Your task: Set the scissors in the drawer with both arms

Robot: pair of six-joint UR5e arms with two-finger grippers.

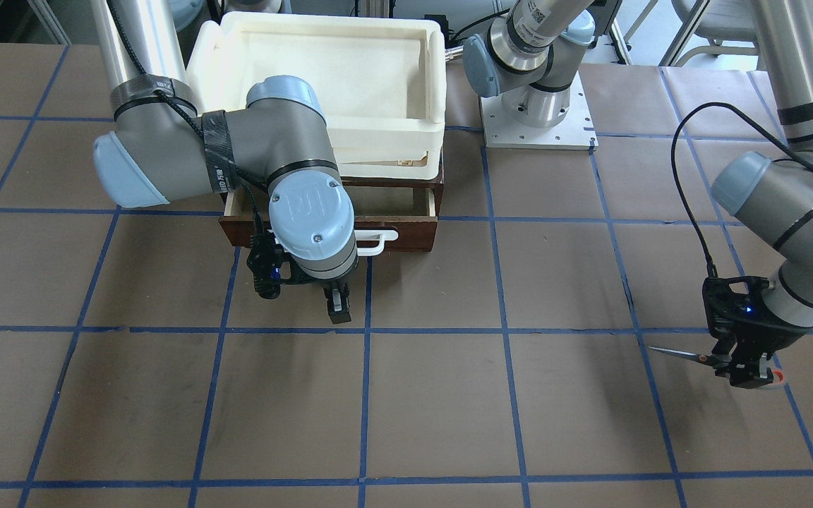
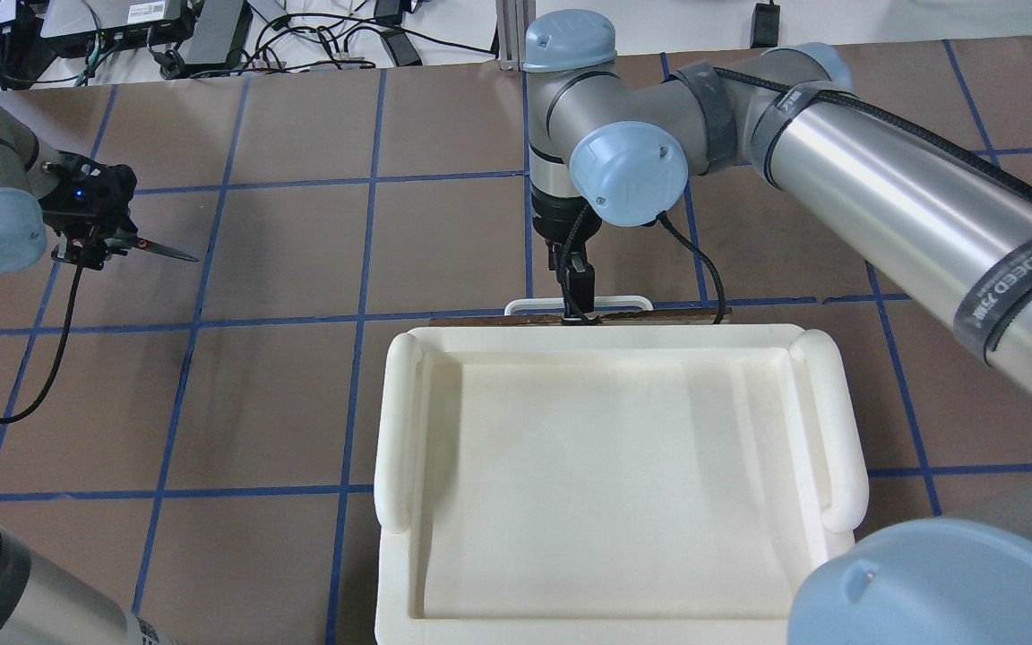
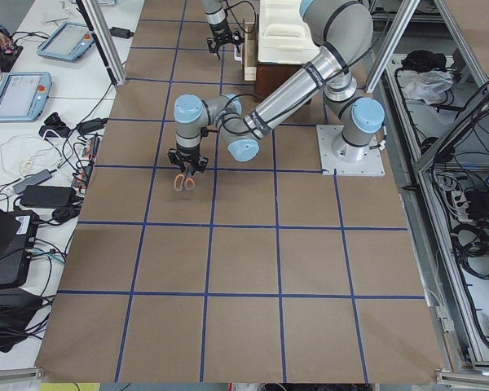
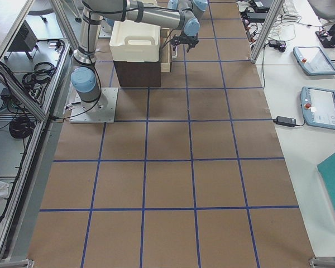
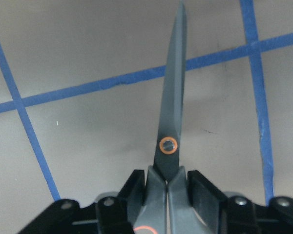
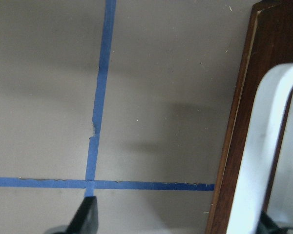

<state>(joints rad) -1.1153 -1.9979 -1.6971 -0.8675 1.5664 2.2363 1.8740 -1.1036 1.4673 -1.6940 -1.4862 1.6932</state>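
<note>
**A:** We've got the left gripper [image 1: 747, 372] clenched on the scissors [image 5: 172, 124], jaws squeezing the grey handles just behind the orange-ringed pivot, blades shut and jutting straight out ahead of the fingertips.

**B:** And the right gripper [image 1: 336, 302] sits at the white bar handle [image 1: 376, 242] of the drawer [image 1: 406, 234]. From the wrist camera we see the bar right beside one finger, but the jaws are wide open, not closed on it.

**A:** The drawer looks part-open to us, a strip of pale plywood showing behind the dark front, under the cream tray [image 2: 614, 484]. That's a narrow slot.

**B:** So our read for the step in hand: the right arm should hold that drawer steady, or draw it further out, while we carry the scissors across from well off to the side. Keep the blades level and closed, tip leading, and come in over the drawer front rather than under the tray's lip.

**A:** And we'd let go low, since slim steel blades will skid on bare plywood.

**B:** The two wrists will be crowding the same spot, so we'd approach from the free side of the handle.

**A:** Surface-wise, we're on brown paper ruled with blue tape squares [image 1: 505, 331], flat and matte.

**B:** Around us, aluminium framing, cables, and teach pendants [image 4: 314, 60] on the side benches.
</note>
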